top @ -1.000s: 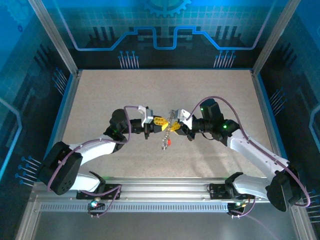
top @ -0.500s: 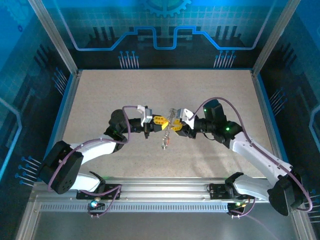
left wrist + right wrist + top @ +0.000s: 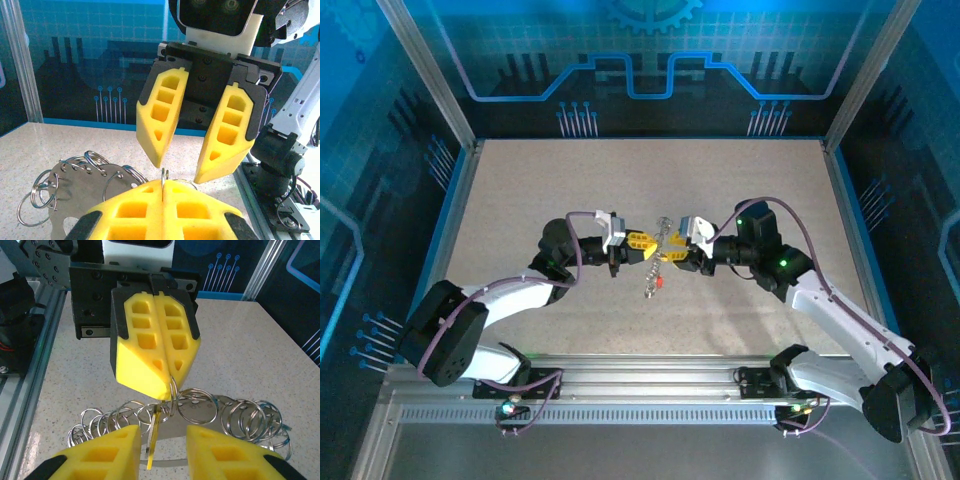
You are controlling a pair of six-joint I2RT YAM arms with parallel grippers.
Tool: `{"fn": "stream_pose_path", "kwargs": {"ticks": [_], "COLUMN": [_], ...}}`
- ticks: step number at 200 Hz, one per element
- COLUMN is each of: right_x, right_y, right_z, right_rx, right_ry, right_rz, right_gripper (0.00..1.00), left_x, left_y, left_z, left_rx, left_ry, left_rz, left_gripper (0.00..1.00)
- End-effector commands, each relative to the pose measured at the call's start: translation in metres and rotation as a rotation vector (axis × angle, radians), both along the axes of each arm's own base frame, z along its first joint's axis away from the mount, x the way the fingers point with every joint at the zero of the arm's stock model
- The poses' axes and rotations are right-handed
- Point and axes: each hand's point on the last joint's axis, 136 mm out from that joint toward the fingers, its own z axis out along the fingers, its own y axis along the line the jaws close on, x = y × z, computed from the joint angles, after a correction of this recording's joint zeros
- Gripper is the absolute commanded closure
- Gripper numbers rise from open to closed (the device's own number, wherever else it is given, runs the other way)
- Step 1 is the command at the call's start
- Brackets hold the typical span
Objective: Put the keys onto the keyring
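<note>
The speckled table [image 3: 520,200] is bare round the edges. The two arms reach in from the near rail and meet nose to nose at its middle.

The left gripper [image 3: 165,390] has its yellow pads pressed flat together, pinching the keyring [image 3: 164,177] so that a thin sliver of the ring stands up out of the seam. Facing it, the right gripper [image 3: 180,170] stands spread, with a clear gap between its pads and nothing held.

The held keyring has a flat metal plate [image 3: 85,192] with a crowd of spare rings along its rim. They could easily be confused with the ring that matters.

The yellow key [image 3: 152,442] hangs edge-on just under the pinched ring, in the gap between the right pads and touching neither. It looks threaded on, though I can't see the join well enough to be sure. The red key [image 3: 661,282] is a small dot just this side of the grippers, and I can't tell whether it hangs or lies on the table.

My guess is that the yellow key is done or nearly so and the red one comes next. The right gripper would need a very fine pinch on the red key's head and would have to work it into the ring's split. Meanwhile the left must hold the ring dead steady.
</note>
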Motion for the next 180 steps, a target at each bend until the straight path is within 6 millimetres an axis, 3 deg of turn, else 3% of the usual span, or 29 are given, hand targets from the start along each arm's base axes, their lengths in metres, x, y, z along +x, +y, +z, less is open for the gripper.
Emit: {"fn": "stream_pose_path", "kwargs": {"ticks": [1,79,143,180], "right_x": [0.005,0.002,0.000,0.004], "right_y": [0.003,0.012,0.020,0.020], "right_z": [0.004,0.001,-0.006,-0.008], "right_rx": [0.034,0.043,0.048,0.038], "right_ry": [0.009,0.036,0.055,0.047], "right_rz": [0.006,0.045,0.059,0.038], "right_gripper": [0.70,0.82,0.83,0.95], "left_x": [-0.007,-0.010,-0.012,-0.009], "left_y": [-0.001,-0.004,-0.008,-0.008], "left_z": [0.008,0.012,0.019,0.017], "left_rx": [-0.025,-0.033,-0.073,-0.086], "left_ry": [-0.043,-0.052,-0.064,-0.060], "left_rz": [-0.031,-0.043,-0.058,-0.043], "left_gripper": [1.00,1.00,1.00,1.00]}}
